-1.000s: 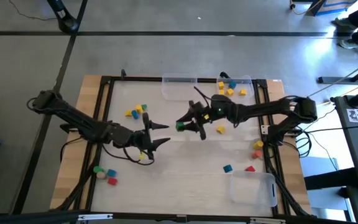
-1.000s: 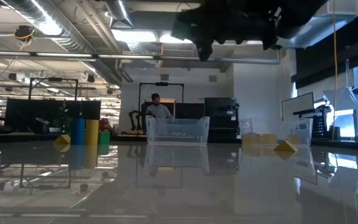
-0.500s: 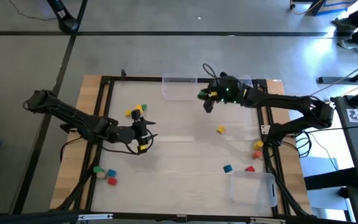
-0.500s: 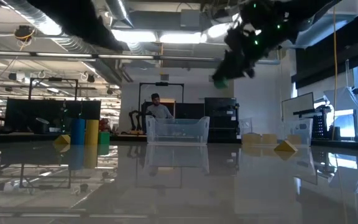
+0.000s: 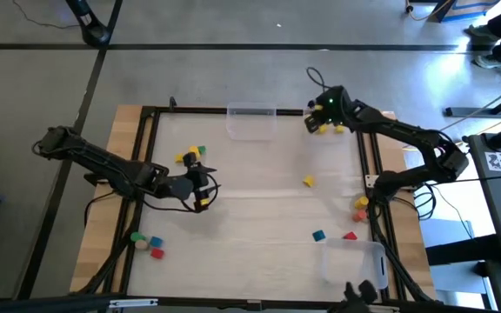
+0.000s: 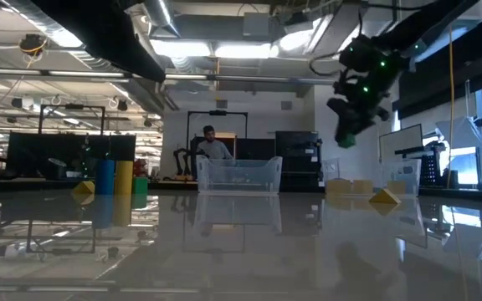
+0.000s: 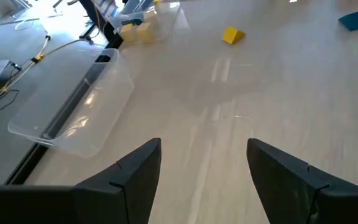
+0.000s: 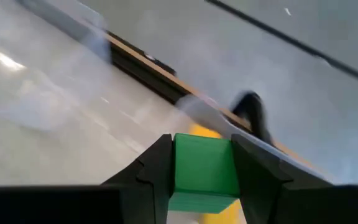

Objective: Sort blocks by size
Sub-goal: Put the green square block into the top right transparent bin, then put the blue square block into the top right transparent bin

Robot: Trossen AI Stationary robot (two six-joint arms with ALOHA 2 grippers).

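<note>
My right gripper [image 5: 313, 122] is shut on a green block [image 8: 205, 171] and hangs high over the table's far right corner. It is above a clear bin [image 5: 342, 122] that holds yellow blocks [image 5: 324, 129]. In the low view the green block [image 6: 344, 138] is well clear of the table. My left gripper [image 5: 209, 185] is open at the table's left middle, with nothing between its fingers [image 7: 138, 171]. Loose blocks lie on the table: a yellow and blue group [image 5: 190, 156], a yellow one [image 5: 309, 181], a blue one [image 5: 318, 235] and a red one [image 5: 350, 236]. My right gripper pinches the green block by two opposite sides [image 8: 180, 169] between its two fingers [image 8: 154, 171]. The fingers slant downward, coming from the table's right side. The block is lifted clear of the table and sits squarely between the fingers.
A second clear bin [image 5: 250, 122] stands at the far middle and a third [image 5: 355, 261] at the near right. Green, tan and red blocks [image 5: 146, 245] lie near left, orange and yellow ones [image 5: 361, 202] by the right rail. A person [image 6: 213, 144] is far behind the table.
My right gripper has swung from the table's middle toward the far right corner, turning as it went, and carried the green block over the bin of yellow blocks. My left gripper has rolled, tipped downward and drawn back a little toward the left.
</note>
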